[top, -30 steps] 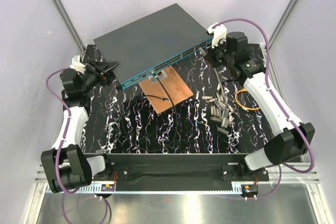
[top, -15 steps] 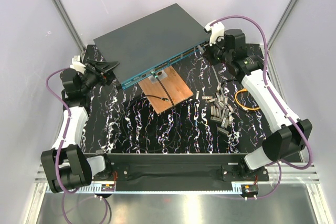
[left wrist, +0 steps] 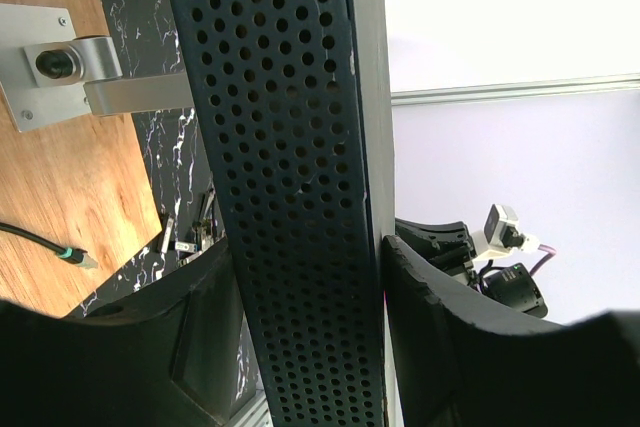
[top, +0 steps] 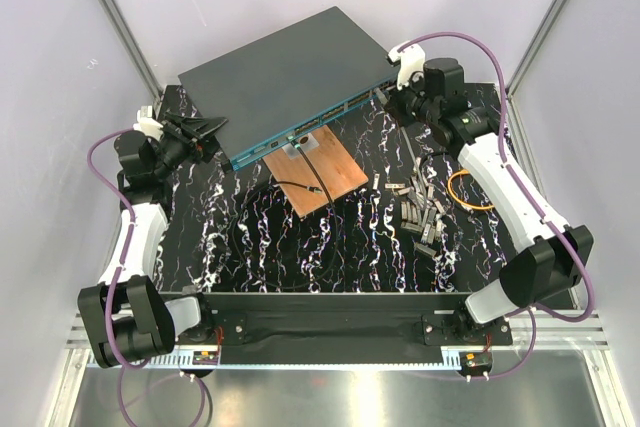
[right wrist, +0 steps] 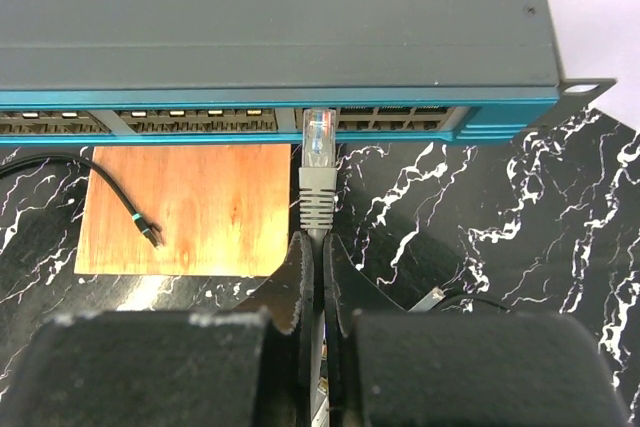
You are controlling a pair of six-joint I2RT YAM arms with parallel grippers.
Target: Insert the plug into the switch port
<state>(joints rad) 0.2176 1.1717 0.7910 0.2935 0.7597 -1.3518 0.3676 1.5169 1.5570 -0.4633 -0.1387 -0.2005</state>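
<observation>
Wooden board [right wrist: 180,209] beside plug [right wrist: 317,172], seemingly apart

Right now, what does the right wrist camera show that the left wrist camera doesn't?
Only the right wrist: the plug pinched in the right fingers, its tip at the teal port row of the switch. Only the left wrist: the perforated side of the switch between the left fingers, and a metal bracket on the wooden board. Both: the switch, the wooden board, and the thin black cable lying on it.

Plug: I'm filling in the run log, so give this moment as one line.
left fingers: clamp switch side | right fingers: shut on plug cable | plug: tip at port row, not clearly seated
</observation>
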